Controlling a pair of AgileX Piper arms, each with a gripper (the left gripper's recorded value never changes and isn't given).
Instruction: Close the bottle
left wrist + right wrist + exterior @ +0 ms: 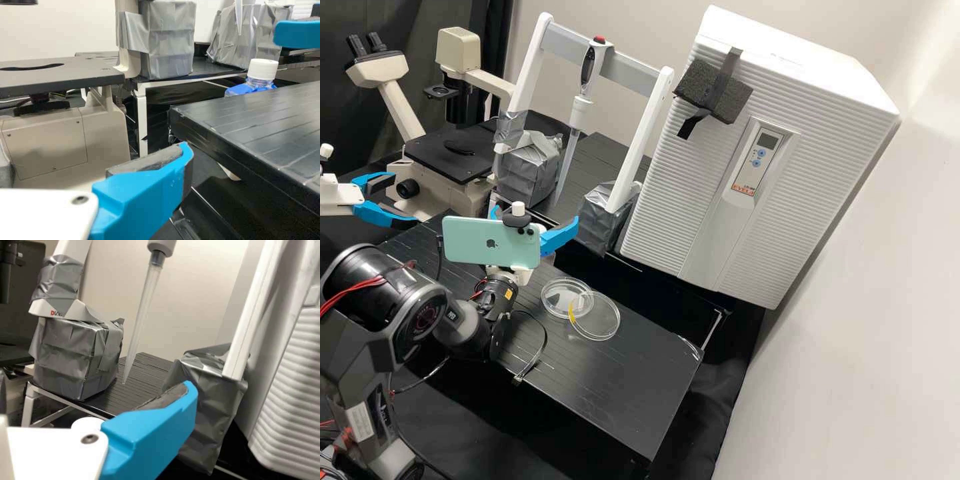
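Small bottle (517, 215) stands behind far edge of black platform (620, 373), white cap (262, 69) on top; can't tell if tight. R gripper (533, 219) is above it, fingers apart, not clamping. L gripper (399, 200) spread, empty, off platform's left edge. Best approach imo: centre fingers on cap, pinch square, twist w/o tipping.

The black platform (620, 380) lies bare toward its near corner, past the two petri dishes (581, 308) and the looped cable (518, 381), with room to pass there. The far side is walled off by the pipette stand's taped blocks (528, 163), the hanging pipette (575, 133) and the white ribbed cabinet (760, 153). The microscope (430, 170) stands just off the platform's left edge, across a narrow gap. The bottle (262, 75) has the right gripper (533, 219) close by, a blue finger (297, 32) seemingly above its cap.
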